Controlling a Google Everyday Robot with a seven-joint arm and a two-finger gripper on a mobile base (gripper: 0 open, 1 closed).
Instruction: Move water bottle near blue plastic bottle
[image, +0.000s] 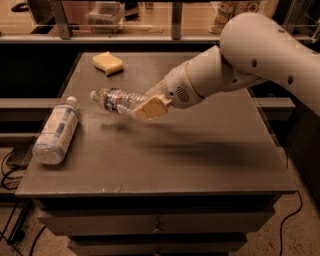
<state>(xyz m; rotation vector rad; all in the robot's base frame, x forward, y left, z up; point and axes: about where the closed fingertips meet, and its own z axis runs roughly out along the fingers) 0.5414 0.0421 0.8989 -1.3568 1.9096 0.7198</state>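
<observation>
The two-finger gripper (150, 107) at the end of the white arm (235, 65) is positioned over the left-centre of the table, and its tan pads are clamped on the base end of the small clear, ribbed, crinkly plastic water bottle (116, 99). The bottle is held nearly horizontal, with its cap end pointed left. It is kept off the surface, as judged from the soft shadow cast on the tabletop below it. A sideways carry of this kind is judged to suit a low set-down next to the target.

The large pale bluish-white blue plastic bottle (56, 131) with the big light label and white cap is laid on its side near the left edge of the dark grey flat-topped table (200, 170). It is near the held bottle but apart from it, so the move is judged well along but unfinished.

A yellow rectangular foam sponge (108, 62) is left at the far left of the table, clear of both bottles.

Contents: no liquid level can be made out in either bottle. The drawers (155, 225) under the tabletop are shut.
</observation>
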